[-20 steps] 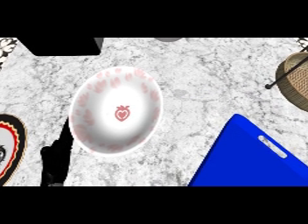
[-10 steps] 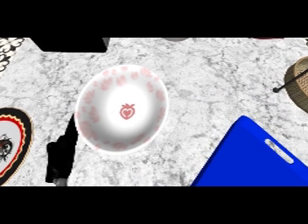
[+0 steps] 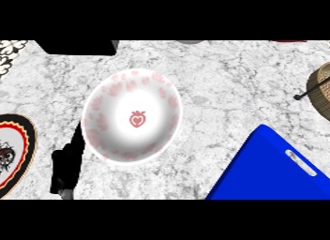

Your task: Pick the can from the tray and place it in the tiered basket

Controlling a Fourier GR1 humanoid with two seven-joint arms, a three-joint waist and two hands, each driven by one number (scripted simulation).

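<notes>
The can shows nowhere in the head view. The blue tray (image 3: 265,173) fills the lower right corner; the part in view is bare, with a pale slot handle near its edge. The brown wicker tiered basket (image 3: 328,91) is cut off by the right edge, and a thin dark rod sticks out of it to the left. A narrow black shape, apparently my left hand (image 3: 65,166), stands at the lower left beside the white bowl. My right hand is out of view.
A white bowl (image 3: 133,117) with pink strawberry marks lies in the middle of the marble counter (image 3: 230,79). A black-rimmed patterned plate (image 3: 9,154) lies at the left edge. A black block (image 3: 78,46) sits at the top left.
Bowl, tray and basket have all slid slightly to the right in the view. The black shape at the lower left kept its place beside the white bowl.
</notes>
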